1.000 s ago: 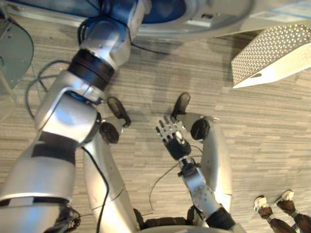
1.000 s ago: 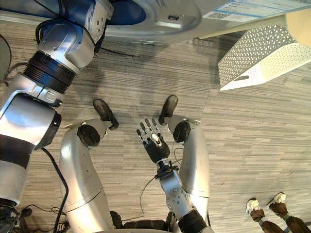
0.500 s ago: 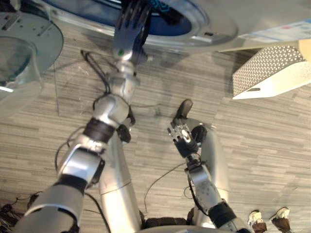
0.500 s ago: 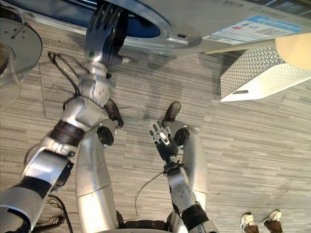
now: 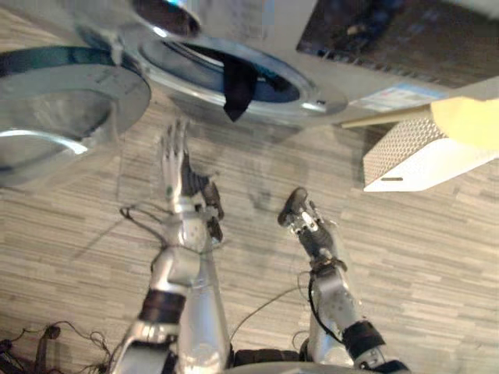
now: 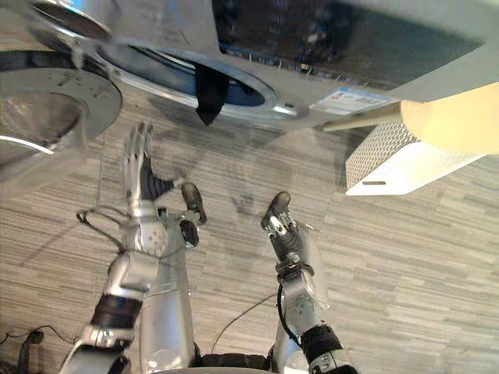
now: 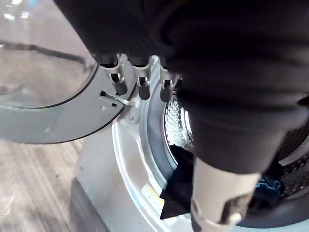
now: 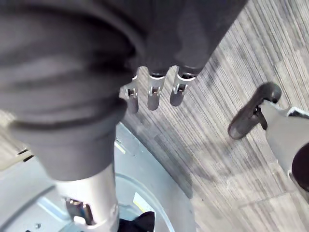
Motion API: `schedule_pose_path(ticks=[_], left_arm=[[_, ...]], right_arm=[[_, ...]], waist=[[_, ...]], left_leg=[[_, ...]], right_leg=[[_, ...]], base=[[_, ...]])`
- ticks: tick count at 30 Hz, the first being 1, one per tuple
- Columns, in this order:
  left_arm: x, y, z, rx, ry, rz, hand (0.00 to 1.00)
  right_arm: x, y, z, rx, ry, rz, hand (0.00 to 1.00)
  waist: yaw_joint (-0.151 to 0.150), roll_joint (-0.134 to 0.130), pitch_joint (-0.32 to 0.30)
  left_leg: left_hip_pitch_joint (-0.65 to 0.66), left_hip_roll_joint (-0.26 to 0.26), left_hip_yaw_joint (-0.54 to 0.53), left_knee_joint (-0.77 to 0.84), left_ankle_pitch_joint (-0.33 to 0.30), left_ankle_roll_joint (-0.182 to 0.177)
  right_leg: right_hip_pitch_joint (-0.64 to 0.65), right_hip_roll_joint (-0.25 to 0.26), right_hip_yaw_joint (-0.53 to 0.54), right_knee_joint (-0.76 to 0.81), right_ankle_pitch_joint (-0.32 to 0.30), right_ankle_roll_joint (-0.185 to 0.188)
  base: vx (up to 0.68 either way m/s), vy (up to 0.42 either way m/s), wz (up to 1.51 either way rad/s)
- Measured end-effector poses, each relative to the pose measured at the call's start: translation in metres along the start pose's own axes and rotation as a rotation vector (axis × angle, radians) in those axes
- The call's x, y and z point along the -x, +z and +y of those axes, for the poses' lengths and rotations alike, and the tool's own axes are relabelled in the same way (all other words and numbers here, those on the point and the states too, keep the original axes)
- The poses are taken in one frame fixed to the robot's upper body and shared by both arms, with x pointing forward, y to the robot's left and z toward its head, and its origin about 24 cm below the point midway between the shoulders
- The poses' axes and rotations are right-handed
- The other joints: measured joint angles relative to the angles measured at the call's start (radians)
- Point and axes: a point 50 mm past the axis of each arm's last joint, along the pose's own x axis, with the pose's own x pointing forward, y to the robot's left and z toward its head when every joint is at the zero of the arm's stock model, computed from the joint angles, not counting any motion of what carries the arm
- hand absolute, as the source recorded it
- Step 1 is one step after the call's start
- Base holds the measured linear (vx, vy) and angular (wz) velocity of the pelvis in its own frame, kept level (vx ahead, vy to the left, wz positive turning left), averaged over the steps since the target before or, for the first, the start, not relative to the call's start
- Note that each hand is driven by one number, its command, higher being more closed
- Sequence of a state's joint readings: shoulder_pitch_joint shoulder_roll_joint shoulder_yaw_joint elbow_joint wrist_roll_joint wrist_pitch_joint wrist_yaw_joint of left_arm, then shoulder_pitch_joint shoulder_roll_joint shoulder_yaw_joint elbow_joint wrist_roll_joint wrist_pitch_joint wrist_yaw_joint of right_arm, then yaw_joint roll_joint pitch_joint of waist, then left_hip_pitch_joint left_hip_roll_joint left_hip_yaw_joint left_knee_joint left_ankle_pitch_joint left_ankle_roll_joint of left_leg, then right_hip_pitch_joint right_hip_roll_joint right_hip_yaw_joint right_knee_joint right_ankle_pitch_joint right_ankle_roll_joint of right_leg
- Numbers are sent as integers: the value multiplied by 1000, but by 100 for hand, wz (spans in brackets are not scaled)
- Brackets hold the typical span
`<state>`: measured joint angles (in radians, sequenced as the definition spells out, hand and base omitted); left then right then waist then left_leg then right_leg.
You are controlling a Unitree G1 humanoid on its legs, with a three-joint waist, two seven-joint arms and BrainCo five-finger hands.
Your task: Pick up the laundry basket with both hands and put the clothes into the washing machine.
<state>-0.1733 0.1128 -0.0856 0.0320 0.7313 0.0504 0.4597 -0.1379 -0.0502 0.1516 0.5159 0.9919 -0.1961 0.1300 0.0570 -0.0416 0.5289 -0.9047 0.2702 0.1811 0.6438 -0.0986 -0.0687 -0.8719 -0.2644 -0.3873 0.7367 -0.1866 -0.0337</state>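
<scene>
The washing machine (image 5: 327, 47) runs along the top of the head views with its round door (image 5: 70, 109) swung open to the left. A dark garment (image 5: 236, 86) hangs over the drum's rim, and more dark clothes (image 7: 178, 188) lie inside the drum. The white perforated laundry basket (image 5: 421, 152) stands on the floor at the right, away from both hands. My left hand (image 5: 175, 156) is raised below the drum mouth, fingers (image 7: 140, 87) straight and empty. Lower, in the middle, my right hand (image 6: 282, 230) is open too, its fingers (image 8: 153, 94) held over the floor.
A beige edge (image 5: 468, 121) overhangs the basket at the far right. The open door takes up the space at the left. Grey striped flooring (image 5: 437, 249) spreads in front of the machine.
The camera has tilted up, showing more of the machine. My left hand has pulled back from the drum mouth and risen a little. The right hand has stayed low and open.
</scene>
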Motion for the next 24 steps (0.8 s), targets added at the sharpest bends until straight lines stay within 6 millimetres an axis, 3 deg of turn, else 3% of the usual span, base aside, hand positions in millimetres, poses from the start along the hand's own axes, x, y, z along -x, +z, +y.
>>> schedule_pose_path(ticks=[3, 5, 9, 12, 16, 19, 24], left_arm=[[32, -12, -22, 104, -106, 98, 0], [47, -21, -33, 146, -186, 159, 0], [71, -17, -51, 264, -366, 186, 0], [87, -11, -61, 335, -478, 201, 0], [89, 6, -57, 439, -505, 156, 0], [84, 18, -52, 505, -488, 116, 0], [78, 29, -45, 569, -448, 88, 0]], right_arm=[[4, 15, -26, 67, -123, -31, 0], [-2, 20, -28, 127, -152, -38, 0], [-34, 48, -18, 272, -189, -64, 0], [-65, 70, 11, 346, -156, -90, 0], [-90, 92, 45, 482, -99, -91, 0], [-98, 101, 55, 533, -98, -81, 0], [-105, 120, 64, 509, -116, -106, 0]], waist=[[19, 24, -57], [23, 36, -75], [44, 60, -93], [72, 62, -93], [100, 70, -92], [125, 75, -92], [137, 98, -88]], left_leg=[[77, -47, -15, -89, 36, 0], [123, -76, -30, -144, 57, -6], [148, -141, -99, -279, 143, -13], [140, -168, -133, -335, 190, -12], [92, -187, -156, -358, 215, -6], [50, -207, -176, -366, 238, -4], [-20, -241, -202, -362, 259, 6]], right_leg=[[79, -32, -31, -35, 0, 12], [127, -52, -57, -51, -5, 19], [178, -100, -154, -69, -13, 24], [179, -125, -201, -61, -20, 22], [157, -160, -254, -35, -39, 25], [128, -193, -282, -3, -55, 29], [69, -239, -303, 48, -74, 25]], base=[[60, -57, 49], [73, -59, 61], [53, -71, 73], [23, -59, 53], [-3, -54, 45], [18, -52, 39], [41, -41, 27]])
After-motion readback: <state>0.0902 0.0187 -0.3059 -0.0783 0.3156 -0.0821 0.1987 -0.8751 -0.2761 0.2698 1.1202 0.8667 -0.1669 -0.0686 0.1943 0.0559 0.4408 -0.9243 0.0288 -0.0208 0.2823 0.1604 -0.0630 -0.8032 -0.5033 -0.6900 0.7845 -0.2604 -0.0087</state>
